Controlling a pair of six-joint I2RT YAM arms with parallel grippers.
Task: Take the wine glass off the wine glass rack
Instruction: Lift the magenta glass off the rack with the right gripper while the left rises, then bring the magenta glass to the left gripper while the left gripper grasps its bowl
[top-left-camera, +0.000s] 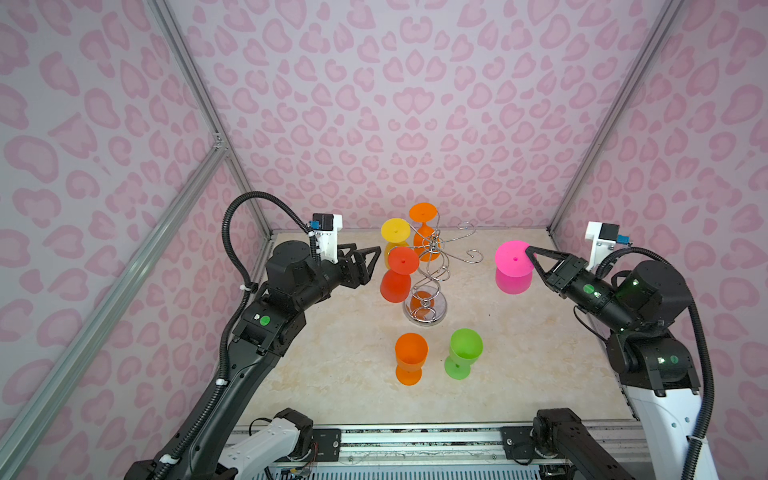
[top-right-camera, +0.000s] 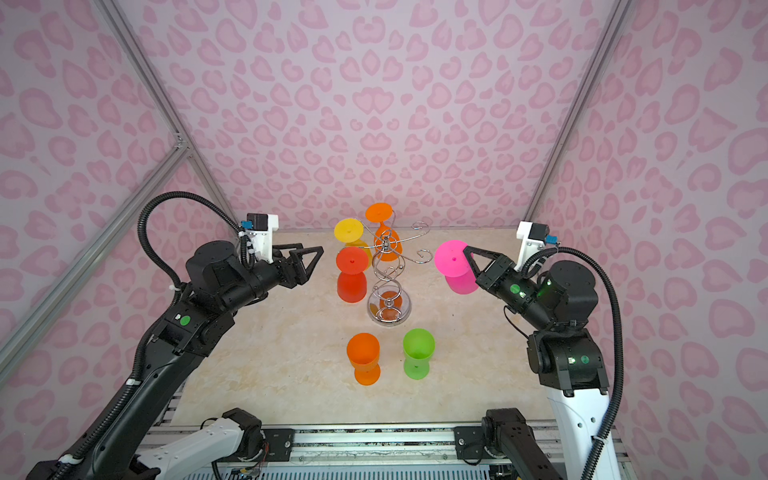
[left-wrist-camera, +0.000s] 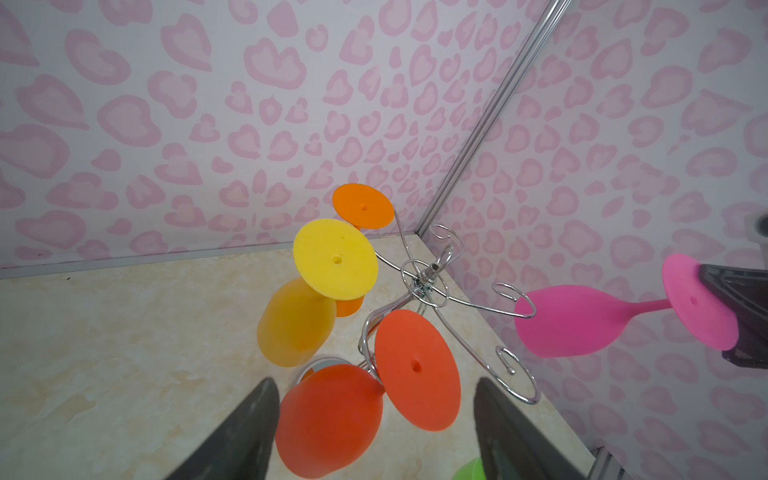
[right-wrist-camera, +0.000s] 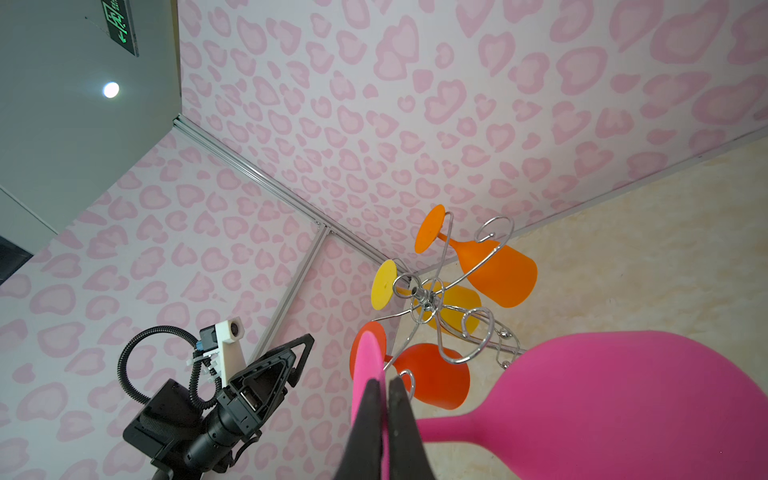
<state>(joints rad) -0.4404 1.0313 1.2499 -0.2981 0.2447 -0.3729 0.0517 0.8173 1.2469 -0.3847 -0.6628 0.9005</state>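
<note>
Pink wine glass (top-left-camera: 514, 270) is the task's thing, and it is not yet on the wine glass rack (top-left-camera: 424, 309). It hangs in the air to the right of the rack, bowl down, near the closest empty curled arm but apart from it. The right claw (top-left-camera: 530, 251) is clenched on the rim of the glass's round foot, pinching the thin disc edge-on. The left claw (left-wrist-camera: 374, 386) is released, its jaws standing wide just beside the red glass (top-left-camera: 397, 282), touching nothing.

The step in hand looks like carrying the pink glass to the rack and hanging it up. An edge pinch on a flat disc lets the bowl swing, so the move should be slow and level. It should come up to the rack with care, so the bowl cannot catch the chrome hook. The glasses on the rack hang bowl down, so this one needs no turning over.

Counted:
- One rack.
- Six wine glasses.
- Three hang upside down on the rack: yellow (top-left-camera: 395, 230), orange (top-left-camera: 423, 214) and red.
- Two stand upright in front of it: an orange one (top-left-camera: 410, 357) and a green one (top-left-camera: 463, 351).
- One, the pink, is in the right claw.
</note>
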